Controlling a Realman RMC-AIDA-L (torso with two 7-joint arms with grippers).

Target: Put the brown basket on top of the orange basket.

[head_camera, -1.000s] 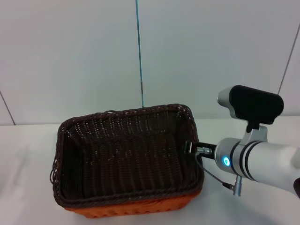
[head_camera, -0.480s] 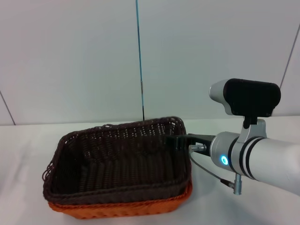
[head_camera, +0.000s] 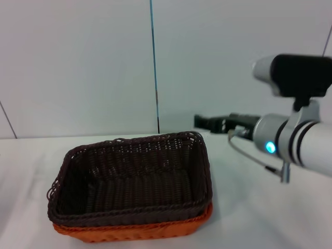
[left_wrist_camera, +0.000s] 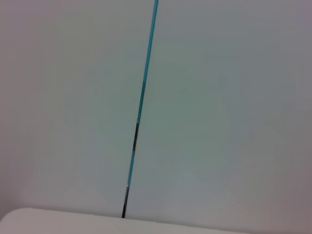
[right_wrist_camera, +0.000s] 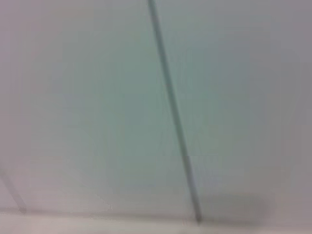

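White table (head_camera: pixel 259 207) below a grey wall (head_camera: pixel 78 62); right hand (head_camera: pixel 203 122) hangs empty, its spread unclear.

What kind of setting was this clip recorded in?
Probably a bare lab or test bench: a plain white table, pale panelled wall with a blue seam, the dark brown woven basket nested in the bright orange woven basket, and the right gripper above.

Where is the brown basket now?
In the head view, the brown basket sits nested on the orange basket, lower left of the right gripper.
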